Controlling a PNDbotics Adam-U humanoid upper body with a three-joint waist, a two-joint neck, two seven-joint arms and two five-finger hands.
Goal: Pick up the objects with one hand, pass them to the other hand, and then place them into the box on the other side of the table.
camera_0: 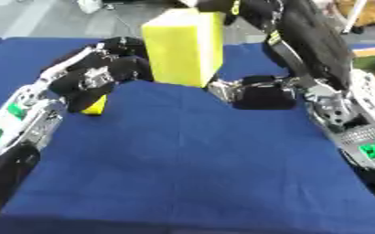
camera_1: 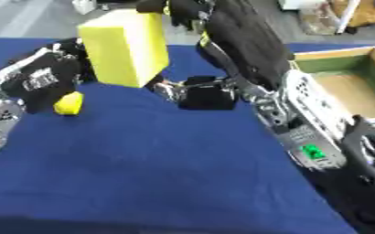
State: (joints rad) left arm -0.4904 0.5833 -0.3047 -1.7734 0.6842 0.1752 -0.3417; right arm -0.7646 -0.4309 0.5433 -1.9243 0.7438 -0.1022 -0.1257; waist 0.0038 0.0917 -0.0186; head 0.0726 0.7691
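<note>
- The yellow block stood tall above the blue counter, lifted off the cloth, its lower edge tilted toward the robot
- The left hand was at the block's left face, fingers curled against it and gripping the yellow block; the exact contact was partly hidden behind the block
- The right hand lay just right of the block's lower corner, high over the counter; its fingers pointed toward the block, but whether they were curled or straight could not be told
- Touch between the right hand and the block could be seen
- A small yellow piece lay on the counter, below and left of the block, under the left wrist
- The cardboard box stood well to the right of the block at the counter's right edge, open at the top, its brown floor visible past the right arm
- The block was outside the box and well apart from it
</note>
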